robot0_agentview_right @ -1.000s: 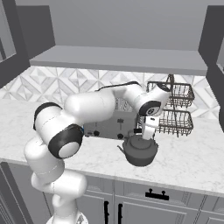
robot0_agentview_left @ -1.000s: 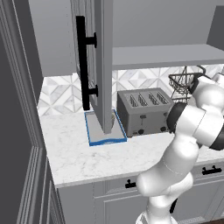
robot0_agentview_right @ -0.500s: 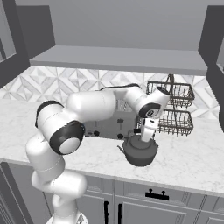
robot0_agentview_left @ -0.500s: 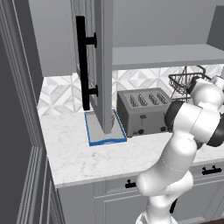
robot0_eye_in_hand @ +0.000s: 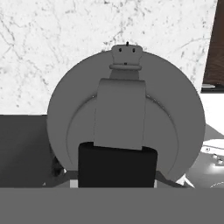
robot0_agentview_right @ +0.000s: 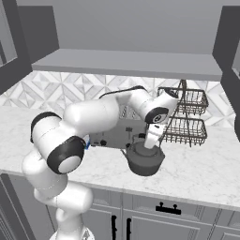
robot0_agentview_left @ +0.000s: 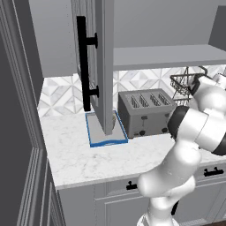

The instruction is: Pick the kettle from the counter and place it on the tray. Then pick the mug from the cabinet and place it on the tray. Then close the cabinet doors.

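In the left base view the tray (robot0_agentview_left: 106,132) lies centre-left on the counter (robot0_agentview_left: 79,154), under an open cabinet door (robot0_agentview_left: 103,62). The right base view shows the gripper (robot0_agentview_right: 149,144) atop the kettle (robot0_agentview_right: 145,161) at centre — it grips the handle. The hand view looks down on the kettle's handle (robot0_eye_in_hand: 120,113) — the gripper is already closed on it.

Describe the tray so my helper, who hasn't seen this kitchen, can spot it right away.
Find the white marble counter and the toaster on it. Just left of the toaster, under the open cabinet door, lies the tray. It is the only flat thing there, light grey with a thin blue rim.
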{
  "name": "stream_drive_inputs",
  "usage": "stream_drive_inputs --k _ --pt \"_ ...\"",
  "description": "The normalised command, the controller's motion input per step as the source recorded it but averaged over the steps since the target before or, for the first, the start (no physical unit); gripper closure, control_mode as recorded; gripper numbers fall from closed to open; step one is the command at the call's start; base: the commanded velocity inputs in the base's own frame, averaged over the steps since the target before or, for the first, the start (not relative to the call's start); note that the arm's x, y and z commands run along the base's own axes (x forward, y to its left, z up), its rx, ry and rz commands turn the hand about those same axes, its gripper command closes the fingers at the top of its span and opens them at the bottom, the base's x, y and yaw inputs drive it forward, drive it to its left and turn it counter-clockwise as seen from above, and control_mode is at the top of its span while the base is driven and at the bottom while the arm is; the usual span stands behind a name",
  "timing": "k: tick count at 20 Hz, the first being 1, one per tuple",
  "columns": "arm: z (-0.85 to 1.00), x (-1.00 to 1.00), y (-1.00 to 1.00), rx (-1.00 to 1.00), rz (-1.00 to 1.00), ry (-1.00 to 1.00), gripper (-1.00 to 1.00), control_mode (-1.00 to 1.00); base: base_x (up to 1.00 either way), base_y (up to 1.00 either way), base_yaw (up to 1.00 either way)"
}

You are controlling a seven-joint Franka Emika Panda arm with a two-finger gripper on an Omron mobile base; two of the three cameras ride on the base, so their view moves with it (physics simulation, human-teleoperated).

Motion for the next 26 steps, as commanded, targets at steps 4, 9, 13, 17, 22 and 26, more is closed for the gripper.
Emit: stream_drive_inputs --k 4,9,13,17,22,26 --pt "0.52 -0.38 0.18 0.0 -0.12 0.0 1.0 -1.0 0.0 0.0 0.0" --pt "0.53 -0.41 0.27 0.0 -0.1 0.02 1.0 -1.0 0.0 0.0 0.0" --pt "0.28 -0.26 0.82 -0.03 -0.04 0.05 1.0 -1.0 0.0 0.0 0.0" --pt "0.11 -0.1 1.0 -0.05 0.0 0.03 1.0 -1.0 0.0 0.0 0.0" --pt "0.06 -0.01 1.0 -0.06 0.0 0.02 1.0 -1.0 0.0 0.0 0.0" --pt "0.1 0.0 1.0 -0.06 0.0 0.05 1.0 -1.0 0.0 0.0 0.0"
